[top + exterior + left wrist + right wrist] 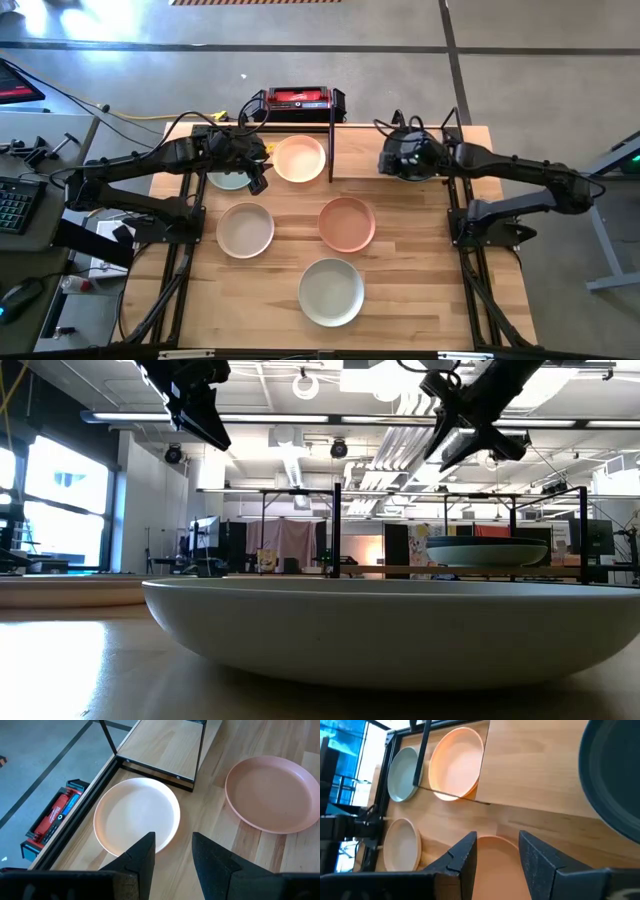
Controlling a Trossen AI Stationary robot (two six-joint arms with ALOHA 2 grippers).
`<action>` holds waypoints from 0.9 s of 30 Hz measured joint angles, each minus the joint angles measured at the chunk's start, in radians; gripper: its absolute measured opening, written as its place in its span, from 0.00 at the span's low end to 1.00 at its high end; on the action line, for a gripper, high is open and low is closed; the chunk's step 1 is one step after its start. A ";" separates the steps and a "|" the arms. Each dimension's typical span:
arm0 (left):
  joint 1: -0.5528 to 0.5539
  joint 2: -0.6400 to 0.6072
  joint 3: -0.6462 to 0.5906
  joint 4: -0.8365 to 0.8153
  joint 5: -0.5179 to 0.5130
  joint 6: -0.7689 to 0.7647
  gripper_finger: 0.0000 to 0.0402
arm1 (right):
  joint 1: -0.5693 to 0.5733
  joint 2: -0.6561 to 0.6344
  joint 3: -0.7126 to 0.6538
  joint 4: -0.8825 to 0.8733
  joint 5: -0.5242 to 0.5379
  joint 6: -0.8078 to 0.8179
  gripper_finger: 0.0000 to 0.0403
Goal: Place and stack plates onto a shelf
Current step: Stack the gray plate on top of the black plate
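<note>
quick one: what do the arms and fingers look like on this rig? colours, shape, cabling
Both arms are dark, near-black, built of jointed tubular links on black bases. The left gripper and right gripper sit on bulky dark wrist housings with black cables looping off them. Each gripper has two matte black fingers, flat and blocky with angular inner faces. No markings are visible on them.

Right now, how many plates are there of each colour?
Cream plate: 1
Pale green plate: 1
Beige plate: 1
Pink plate: 1
Off-white plate: 1
Dark plate: 1
Pale plate under the dark one: 1
Total: 7 plates in view
</note>
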 joint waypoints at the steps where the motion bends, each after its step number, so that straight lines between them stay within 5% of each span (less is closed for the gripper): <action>1: 0.000 0.000 0.000 0.000 0.000 0.000 0.30 | 0.008 0.000 0.000 0.000 0.000 -0.001 0.31; 9: 0.000 0.000 0.000 0.000 0.000 0.000 0.30 | 0.076 0.001 0.000 0.000 -0.012 -0.055 0.31; 22: 0.000 0.000 0.000 0.031 0.004 -0.004 0.30 | 0.217 0.001 0.000 0.002 -0.050 0.142 0.31; 27: 0.000 0.000 0.000 0.053 0.011 -0.171 0.30 | 0.312 0.002 0.000 0.046 -0.044 0.243 0.31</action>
